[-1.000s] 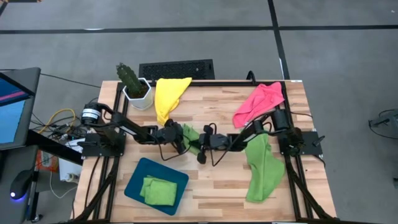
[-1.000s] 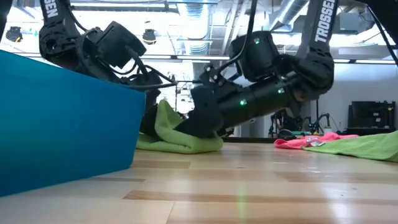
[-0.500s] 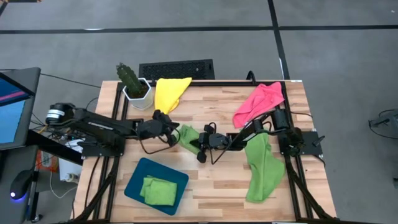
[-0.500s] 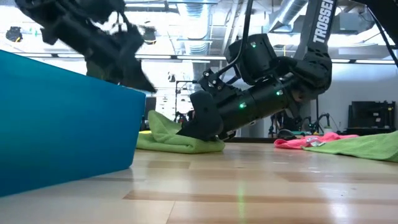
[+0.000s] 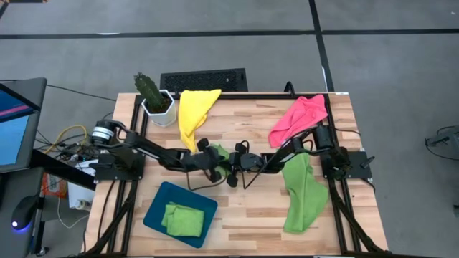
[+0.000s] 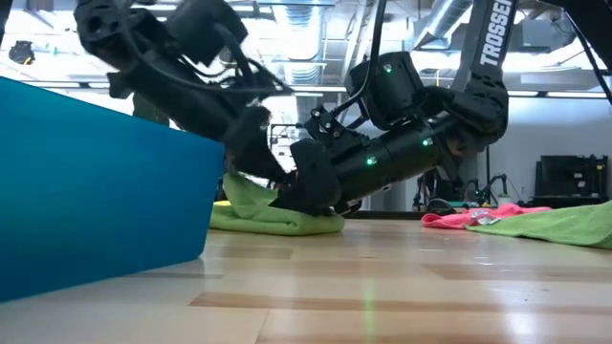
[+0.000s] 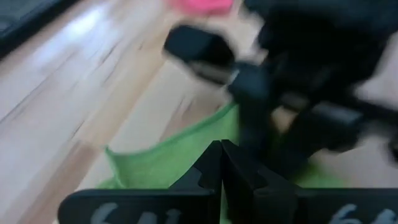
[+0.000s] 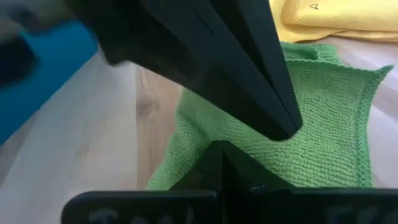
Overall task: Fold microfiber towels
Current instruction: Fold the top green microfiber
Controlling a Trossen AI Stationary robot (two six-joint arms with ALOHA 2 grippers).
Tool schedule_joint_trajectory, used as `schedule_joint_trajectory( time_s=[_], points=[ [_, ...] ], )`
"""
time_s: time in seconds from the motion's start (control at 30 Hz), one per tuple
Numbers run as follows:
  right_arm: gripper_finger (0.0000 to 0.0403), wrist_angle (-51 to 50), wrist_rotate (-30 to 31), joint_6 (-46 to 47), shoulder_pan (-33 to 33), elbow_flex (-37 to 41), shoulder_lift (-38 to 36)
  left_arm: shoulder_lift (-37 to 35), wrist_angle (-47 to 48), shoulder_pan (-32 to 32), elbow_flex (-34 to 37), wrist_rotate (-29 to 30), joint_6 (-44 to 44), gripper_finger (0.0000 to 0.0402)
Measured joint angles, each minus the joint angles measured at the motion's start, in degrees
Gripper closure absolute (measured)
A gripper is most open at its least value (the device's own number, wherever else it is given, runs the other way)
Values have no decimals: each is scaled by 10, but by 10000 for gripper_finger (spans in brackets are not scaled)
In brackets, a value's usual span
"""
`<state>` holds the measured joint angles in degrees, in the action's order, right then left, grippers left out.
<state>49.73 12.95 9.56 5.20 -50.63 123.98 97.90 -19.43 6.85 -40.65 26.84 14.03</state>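
Pale wooden planks make up my table (image 5: 251, 208), with grey floor all around it. Both my arms reach low toward its middle and meet there, nearly nose to nose.

My left arm stretches long and almost flat from the left edge, and my left pincer (image 5: 217, 166) has its fingers pressed together with nothing between them, the tips just above the crumpled green towel (image 6: 263, 212). My right arm slopes down from the right edge, elbow raised, wrist tilted toward the boards. My right pincer (image 5: 231, 169) is likewise closed to a thin seam, its tips resting on the same towel from the opposite side; whether it pinches a fold I cannot tell.

That towel lies bunched directly under both pincers, its heap running roughly along the line between my two wrists, with one raised flap standing up on my left pincer's side and a stitched edge showing ahead of my right fingers (image 8: 224, 168).

Beyond my left pincer lies the yellow towel (image 5: 192, 111), draped with its long axis running away from me toward the table's far edge. Behind my right wrist the pink towel (image 5: 297, 118) slants diagonally, and a long green towel (image 5: 301, 190) stretches alongside my right arm toward the near edge. Nearer than my left pincer sits the teal tray (image 5: 154, 215) holding a folded green towel (image 5: 183, 219).
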Motion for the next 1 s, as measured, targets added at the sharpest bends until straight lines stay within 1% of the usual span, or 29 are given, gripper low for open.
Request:
schedule_joint_trajectory(
  time_s=[0.07, 0.13, 0.27, 0.33, 0.43, 0.5, 0.57, 0.67, 0.73, 0.87, 0.97, 1.0],
  points=[
    [377, 0, 0, -1, 3, 0, 0, 11, 50, 0, -13, 27, 26, 401],
    [374, -5, 0, -5, 8, 0, -7, 13, 88, 2, -10, 49, 54, 401],
    [374, -14, 28, -25, 25, 5, -25, 10, 80, 14, 6, 77, 89, 401],
    [379, -2, 50, -38, 33, 9, -30, 10, 72, 22, 14, 81, 104, 401],
    [387, 31, 52, -45, 39, 12, -31, 12, 63, 34, 24, 90, 124, 401],
    [389, 39, 42, -45, 42, 4, -14, 12, 68, 38, 28, 103, 132, 401],
    [388, 24, 21, -38, 40, 2, 2, 12, 65, 41, 33, 118, 137, 401],
    [382, 3, -39, -8, 24, -10, 13, 12, 67, 40, 38, 131, 150, 401],
    [381, -17, -65, 8, 14, -16, 17, 12, 63, 40, 44, 129, 155, 401],
    [381, -49, -77, 25, 1, -19, 15, 3, 81, 40, 52, 130, 148, 401],
    [384, -54, -77, 24, 3, -19, 16, -25, 116, 40, 53, 150, 147, 401],
    [385, -55, -74, 24, 4, -19, 16, -40, 127, 40, 53, 166, 144, 401]
  ],
)
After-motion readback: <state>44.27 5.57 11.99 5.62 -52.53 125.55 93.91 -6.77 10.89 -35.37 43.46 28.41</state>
